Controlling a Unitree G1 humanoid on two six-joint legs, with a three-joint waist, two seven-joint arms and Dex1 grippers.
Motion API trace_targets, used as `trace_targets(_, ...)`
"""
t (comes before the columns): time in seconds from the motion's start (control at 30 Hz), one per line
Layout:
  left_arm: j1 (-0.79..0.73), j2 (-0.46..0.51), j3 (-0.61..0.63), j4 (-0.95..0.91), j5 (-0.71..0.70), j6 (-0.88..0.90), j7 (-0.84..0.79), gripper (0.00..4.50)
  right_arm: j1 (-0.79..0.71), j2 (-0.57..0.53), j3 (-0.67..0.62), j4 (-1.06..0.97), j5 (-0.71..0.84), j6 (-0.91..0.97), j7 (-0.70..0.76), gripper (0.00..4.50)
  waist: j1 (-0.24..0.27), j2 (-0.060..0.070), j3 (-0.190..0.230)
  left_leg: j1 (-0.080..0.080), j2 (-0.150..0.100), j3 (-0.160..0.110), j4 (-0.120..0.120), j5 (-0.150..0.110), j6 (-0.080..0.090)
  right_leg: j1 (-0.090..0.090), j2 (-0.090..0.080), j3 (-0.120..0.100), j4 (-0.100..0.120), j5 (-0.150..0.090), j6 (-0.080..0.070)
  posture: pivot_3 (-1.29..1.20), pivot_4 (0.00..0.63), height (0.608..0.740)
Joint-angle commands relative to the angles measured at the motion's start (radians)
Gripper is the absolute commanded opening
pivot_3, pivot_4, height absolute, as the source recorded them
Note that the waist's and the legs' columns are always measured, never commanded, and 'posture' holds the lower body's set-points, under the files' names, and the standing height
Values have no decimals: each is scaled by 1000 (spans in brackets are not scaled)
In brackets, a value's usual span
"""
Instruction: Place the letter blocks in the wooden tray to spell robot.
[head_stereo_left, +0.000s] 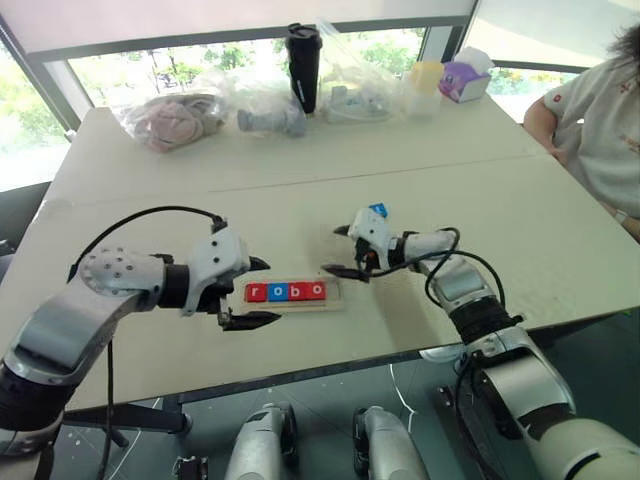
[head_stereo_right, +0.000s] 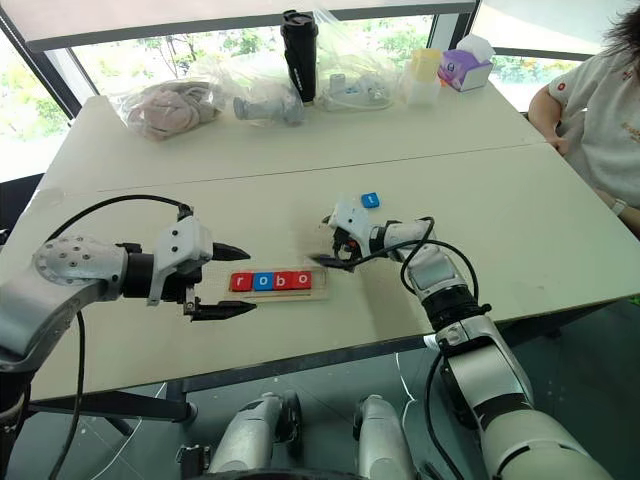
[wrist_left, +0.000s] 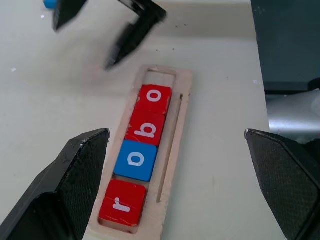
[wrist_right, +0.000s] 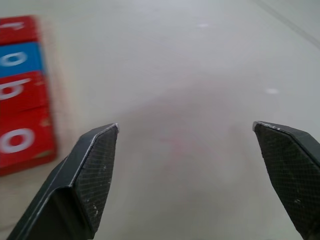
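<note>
Both grippers wide open, empty.

The wooden tray is laid on the table, near its front edge, between the two grippers. Four letter blocks are set in it in a row, touching one another, and the slot at its right end is left free. The fifth block is placed on the table behind and to the right of the tray, well apart from it. Bags and a cup are kept along the far edge. A person is seated at the right side.
</note>
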Motion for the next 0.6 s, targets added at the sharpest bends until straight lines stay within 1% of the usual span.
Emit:
trace_targets(0.03, -73, -59, 26, 34, 5, -16, 63, 4500, -40, -5, -172, -117, 65, 208, -216, 4418, 1, 0, 0, 0, 0, 0, 0, 0, 0, 0, 0, 0, 0, 0, 0, 0, 150, 740)
trace_targets(0.07, -94, -81, 21, 55, 18, -25, 81, 4500, -39, 4, -202, -131, 68, 275, -278, 4418, -1, -1, -1, 0, 0, -1, 0, 0, 0, 0, 0, 0, 0, 0, 0, 0, 150, 740)
trace_targets(0.13, -125, -112, 4, 93, 43, -51, 98, 4500, -28, 28, -230, -146, 59, 353, -375, 4418, -3, -1, -1, 0, 0, -1, 0, 0, 0, 0, 0, 0, 0, 0, 0, 0, 150, 740)
trace_targets(0.3, -170, -144, -45, 169, 100, -106, 90, 4500, -21, 110, -238, -114, 73, 436, -477, 4418, -15, 0, -1, 1, 1, 0, -2, 0, 0, 0, 2, 0, 1, 0, 0, 0, 150, 740)
trace_targets(0.33, -181, -144, -56, 184, 111, -111, 84, 4500, -28, 131, -244, -103, 81, 446, -494, 4418, -17, 0, -1, 1, 1, 0, -2, 0, 0, 0, 2, 0, 1, 1, 3, 0, 150, 740)
trace_targets(0.47, -233, -166, -68, 253, 146, -139, 97, 4500, -65, 180, -231, 0, 61, 401, -560, 4418, -15, 0, -1, 0, 1, 0, 1, 1, 0, 0, 3, 0, 3, 2, 4, 0, 150, 740)
trace_targets(0.6, -238, -188, -60, 275, 166, -151, 121, 4500, -118, 200, -203, 159, 41, 307, -572, 4418, -9, 0, -1, 0, 1, 0, 5, 0, 0, 1, 3, -1, 5, 2, 3, 0, 150, 740)
